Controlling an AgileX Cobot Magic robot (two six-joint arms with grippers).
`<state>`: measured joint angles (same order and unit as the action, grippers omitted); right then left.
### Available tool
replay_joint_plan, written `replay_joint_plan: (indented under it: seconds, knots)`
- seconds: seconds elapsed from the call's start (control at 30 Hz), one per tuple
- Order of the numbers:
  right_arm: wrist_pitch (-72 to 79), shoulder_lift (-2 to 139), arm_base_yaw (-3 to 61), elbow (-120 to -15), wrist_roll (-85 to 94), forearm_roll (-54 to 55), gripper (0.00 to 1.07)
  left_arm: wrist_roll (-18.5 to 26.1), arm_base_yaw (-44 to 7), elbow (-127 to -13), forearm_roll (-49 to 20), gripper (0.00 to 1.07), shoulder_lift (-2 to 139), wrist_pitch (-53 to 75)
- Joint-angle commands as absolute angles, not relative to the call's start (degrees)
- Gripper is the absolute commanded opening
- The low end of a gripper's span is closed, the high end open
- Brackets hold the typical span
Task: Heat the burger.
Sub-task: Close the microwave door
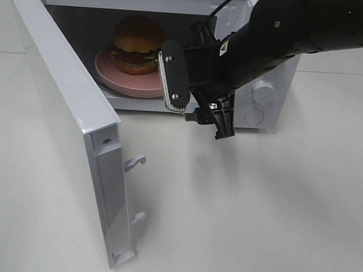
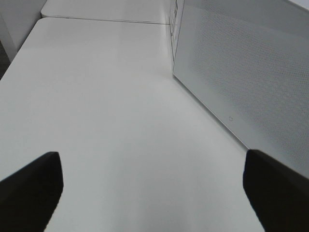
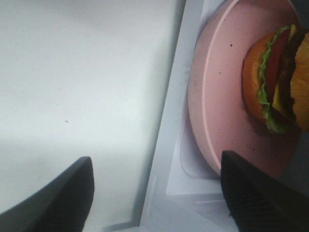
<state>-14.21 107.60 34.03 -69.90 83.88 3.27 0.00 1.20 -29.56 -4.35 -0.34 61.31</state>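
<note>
The burger [image 1: 137, 43], with a golden bun and green lettuce, sits on a round pink plate [image 1: 125, 83] inside the open microwave [image 1: 273, 71]. My right gripper [image 1: 197, 100] hangs just in front of the oven's opening, a little right of the plate, open and holding nothing. In the right wrist view the burger [image 3: 275, 82] and plate [image 3: 224, 101] lie beyond the oven's sill, ahead of the spread right gripper [image 3: 154, 193]. My left gripper [image 2: 154, 193] shows only in the left wrist view, open and empty over bare table beside the door's outer face [image 2: 251, 72].
The microwave door [image 1: 62, 113] swings wide toward the front left, its latch hooks [image 1: 134, 162] sticking out. Two knobs [image 1: 261, 92] sit on the right control panel. White table [image 1: 257, 213] spreads in front and to the right.
</note>
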Motion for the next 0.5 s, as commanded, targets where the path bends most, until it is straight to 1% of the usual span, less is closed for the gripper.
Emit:
replay_joint_plan:
  seconds: [0.03,0.23,0.27,0.5]
  knots:
    - [-12.38,102.44,34.09,-64.23,83.88,3.32,0.72,0.29,1.32,-29.56,-4.53,0.93,-0.69,61.25]
    - [-11.46,96.49,34.09,-58.1,83.31,3.9,0.72,0.29,1.32,-29.56,-4.53,0.93,-0.69,61.25]
    - [-11.0,94.08,34.09,-55.75,80.84,3.95,0.72,0.29,1.32,-29.56,-4.53,0.93,-0.69,61.25]
    - [-10.77,85.66,34.09,-49.56,71.79,3.95,0.71,0.29,1.32,-29.56,-4.53,0.93,-0.69,61.25]
